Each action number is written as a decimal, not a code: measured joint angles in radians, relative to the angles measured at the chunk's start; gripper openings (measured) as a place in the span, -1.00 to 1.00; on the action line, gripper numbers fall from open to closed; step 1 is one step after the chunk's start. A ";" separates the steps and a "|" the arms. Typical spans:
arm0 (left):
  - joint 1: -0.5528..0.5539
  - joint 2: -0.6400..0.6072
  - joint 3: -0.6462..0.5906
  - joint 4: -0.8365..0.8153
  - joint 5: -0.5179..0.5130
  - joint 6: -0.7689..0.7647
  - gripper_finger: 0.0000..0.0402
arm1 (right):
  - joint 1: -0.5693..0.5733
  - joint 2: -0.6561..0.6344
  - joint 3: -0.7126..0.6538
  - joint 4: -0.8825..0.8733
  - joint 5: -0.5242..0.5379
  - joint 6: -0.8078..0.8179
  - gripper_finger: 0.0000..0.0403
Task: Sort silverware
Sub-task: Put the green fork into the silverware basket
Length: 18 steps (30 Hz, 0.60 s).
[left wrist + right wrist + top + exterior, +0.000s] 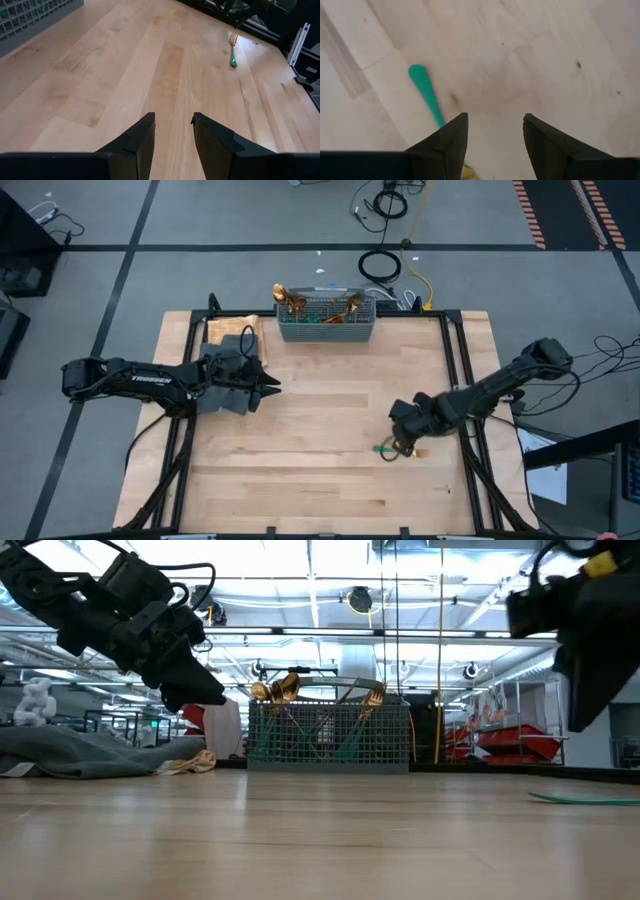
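Most of the silverware [320, 308] stands in the mesh basket [326, 328] at the far edge, one fork [232, 50] lies on the table [300, 450] under the right gripper [403, 442], fingers apart and empty, while the left gripper [268, 387] waits empty, fingers slightly apart.

One fork [232, 49], with a gold-coloured head and slim teal-green handle [426, 93], lies flat on the bare wooden tabletop [300, 450] at the table's right side [392, 449]. The remaining silverware [318, 307] stands upright in the grey mesh basket [330, 735] at the far edge, gold heads [276, 688] projecting above the rim.
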 joint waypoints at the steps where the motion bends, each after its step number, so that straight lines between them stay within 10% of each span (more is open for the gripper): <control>1: 0.000 0.000 0.000 0.000 0.000 0.000 -0.31 | 0.022 0.002 0.000 -0.007 0.007 0.026 -0.12; 18: 0.000 0.000 0.000 0.001 0.000 -0.026 -0.31 | 0.118 0.250 0.004 0.039 -0.123 -0.045 -0.11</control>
